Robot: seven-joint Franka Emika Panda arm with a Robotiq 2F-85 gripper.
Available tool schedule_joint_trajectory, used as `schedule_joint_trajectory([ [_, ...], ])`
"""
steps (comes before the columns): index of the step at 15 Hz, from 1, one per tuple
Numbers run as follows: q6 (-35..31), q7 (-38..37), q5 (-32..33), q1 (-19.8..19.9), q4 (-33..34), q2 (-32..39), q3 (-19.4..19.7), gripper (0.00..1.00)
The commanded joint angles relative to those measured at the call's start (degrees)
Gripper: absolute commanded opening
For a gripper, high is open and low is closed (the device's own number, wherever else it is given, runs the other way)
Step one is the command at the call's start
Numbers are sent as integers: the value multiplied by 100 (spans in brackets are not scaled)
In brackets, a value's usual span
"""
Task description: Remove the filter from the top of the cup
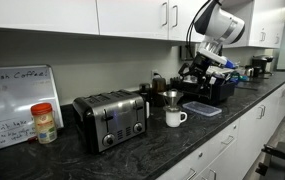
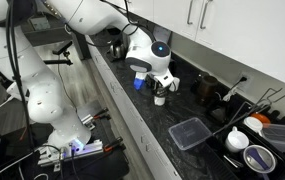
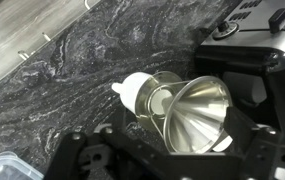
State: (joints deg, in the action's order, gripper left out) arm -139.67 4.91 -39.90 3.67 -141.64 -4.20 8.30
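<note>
The filter, a silvery metal funnel, sits on top of the cup, a small white mug on the dark counter. In the wrist view the filter fills the space between my two black fingers, and the cup shows white just behind it. My gripper is open, with both fingers still above the funnel rim. In an exterior view the gripper hangs just above the cup and hides most of the filter. In the other exterior view the gripper appears up and to the right of the cup.
A silver toaster stands beside the cup, with a red-lidded jar and a whiteboard further along. A black box-shaped holder and a clear plastic container lie on the other side. Bowls sit further along the counter.
</note>
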Motion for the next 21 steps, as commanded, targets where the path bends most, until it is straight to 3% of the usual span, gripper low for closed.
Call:
schedule_joint_trajectory([
  [1, -85, 622, -737, 52, -147, 39, 5, 100],
  [5, -310, 858, -1082, 59, -156, 216, -37, 100],
  [16, -1049, 934, -1180, -26, 235, 968, -406, 100],
  [21, -1023, 1283, -1927, -27, 499, 1187, -438, 100],
])
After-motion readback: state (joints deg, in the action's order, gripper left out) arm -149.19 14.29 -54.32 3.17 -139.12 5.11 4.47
